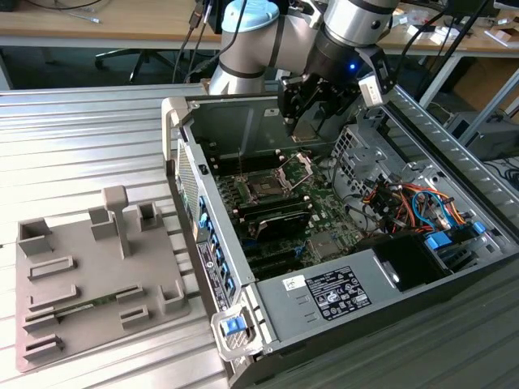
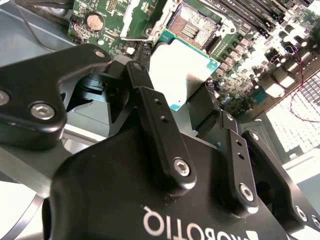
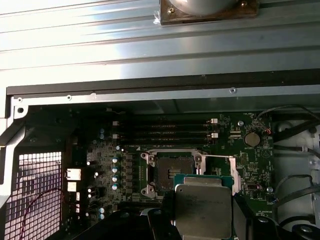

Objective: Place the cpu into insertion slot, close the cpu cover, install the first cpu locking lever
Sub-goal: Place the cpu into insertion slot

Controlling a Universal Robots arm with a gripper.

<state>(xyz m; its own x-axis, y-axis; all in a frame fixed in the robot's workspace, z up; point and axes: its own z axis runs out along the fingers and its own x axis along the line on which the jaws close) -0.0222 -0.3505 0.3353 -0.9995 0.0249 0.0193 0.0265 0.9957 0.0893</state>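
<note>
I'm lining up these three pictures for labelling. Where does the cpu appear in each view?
Exterior view: at the gripper tip, above the motherboard, hard to make out.
Second wrist view: the cpu, bright face, clamped just short of the insertion slot.
First wrist view: silvery square beside the slot.
Shared landmark: the open insertion slot, dark square with metal rim.

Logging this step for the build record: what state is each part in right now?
cpu: held in the jaws, above the board, not in the slot.
slot: empty, uncovered.
cover: open, raised off the slot.
jaws: shut on the cpu.
case: lying on its side, top side open.
</note>
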